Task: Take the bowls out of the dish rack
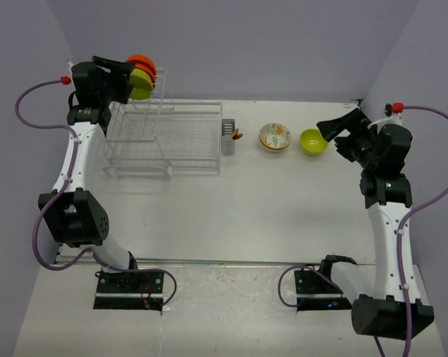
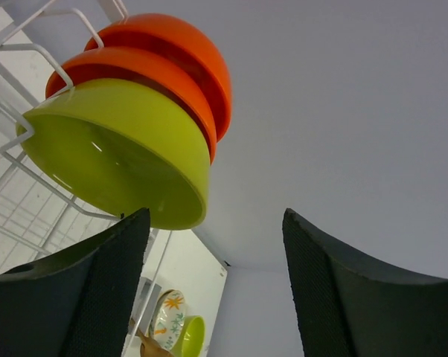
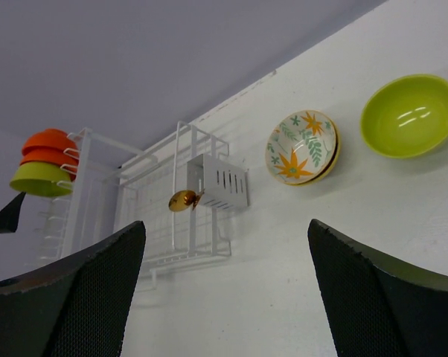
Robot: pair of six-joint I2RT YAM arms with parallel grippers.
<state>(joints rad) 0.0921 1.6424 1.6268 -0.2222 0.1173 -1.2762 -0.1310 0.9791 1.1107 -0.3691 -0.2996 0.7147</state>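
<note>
**Top view.** The dish rack stands at the far left of the white table, with its grey caddy on the right end. In the tall tier, a racked green bowl stands on edge with the orange bowls behind it; their number cannot be told here. Two stacked patterned bowls and a loose green bowl sit on the table right of the caddy, close together. The left gripper is beside the racked bowls. The right gripper is near the loose green bowl. The spread of the fingers is unclear from here. The walls are pale lavender.

**Left wrist.** This view settles the count of three racked bowls: a rear orange bowl, a front orange bowl, and the green one in front, nested on the wires. The fingers are spread apart and hold nothing.

**Right wrist.** This view clearly shows a small golden object hanging at the caddy. The orange and green leaf pattern is plain to see. These fingers are also spread apart and hold nothing.

**Count.** Six bowls: two orange, two green, two patterned. Three are racked and three are on the table.
</note>
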